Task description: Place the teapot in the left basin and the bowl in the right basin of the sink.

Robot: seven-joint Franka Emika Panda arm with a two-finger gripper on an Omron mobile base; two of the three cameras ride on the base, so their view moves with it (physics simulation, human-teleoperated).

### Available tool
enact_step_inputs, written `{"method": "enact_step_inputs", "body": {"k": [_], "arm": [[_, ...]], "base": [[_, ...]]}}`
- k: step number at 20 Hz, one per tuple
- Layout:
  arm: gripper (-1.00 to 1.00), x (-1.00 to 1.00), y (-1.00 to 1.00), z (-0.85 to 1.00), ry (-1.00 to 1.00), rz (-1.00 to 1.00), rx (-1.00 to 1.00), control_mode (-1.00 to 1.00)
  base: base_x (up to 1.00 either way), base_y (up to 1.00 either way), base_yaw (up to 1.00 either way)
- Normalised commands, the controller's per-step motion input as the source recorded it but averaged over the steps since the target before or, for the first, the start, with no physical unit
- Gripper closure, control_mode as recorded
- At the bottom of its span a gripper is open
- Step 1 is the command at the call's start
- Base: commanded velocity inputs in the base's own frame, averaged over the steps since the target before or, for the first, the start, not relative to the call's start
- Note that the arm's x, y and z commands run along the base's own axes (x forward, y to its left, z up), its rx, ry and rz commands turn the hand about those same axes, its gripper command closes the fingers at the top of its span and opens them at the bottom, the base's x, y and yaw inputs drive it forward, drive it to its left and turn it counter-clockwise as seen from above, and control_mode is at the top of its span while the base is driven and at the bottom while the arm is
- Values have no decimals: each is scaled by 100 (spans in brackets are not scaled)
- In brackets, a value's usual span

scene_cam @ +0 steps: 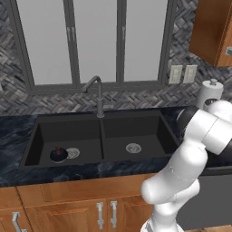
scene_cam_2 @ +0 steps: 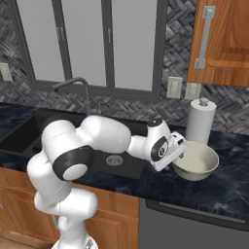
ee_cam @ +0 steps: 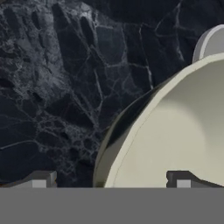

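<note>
Straddling the near rim of the bowl, the gripper stands wide open, one fingertip outside over the dark marble counter, the other inside; it grips nothing. The bowl sits on the counter at 3 o'clock from the sink, just beside the paper towel roll. The teapot rests in the left basin, the drain at its 3 o'clock.
</note>
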Motion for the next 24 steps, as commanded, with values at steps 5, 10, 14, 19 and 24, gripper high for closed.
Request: {"method": "enact_step_inputs", "body": {"k": [5, 10, 14, 19, 24], "arm": [[100, 0, -2, -15, 2, 0, 0, -100], [100, 0, -1, -9, 2, 0, 1, -100], [100, 0, 0, -4, 3, 0, 0, -100], [100, -22, 0, 10, 0, 0, 1, -100], [100, -34, 5, 19, 0, 0, 1, -100]], "base": [[0, 0, 0], [0, 0, 0], [0, 0, 0], [0, 0, 0], [0, 0, 0]]}}
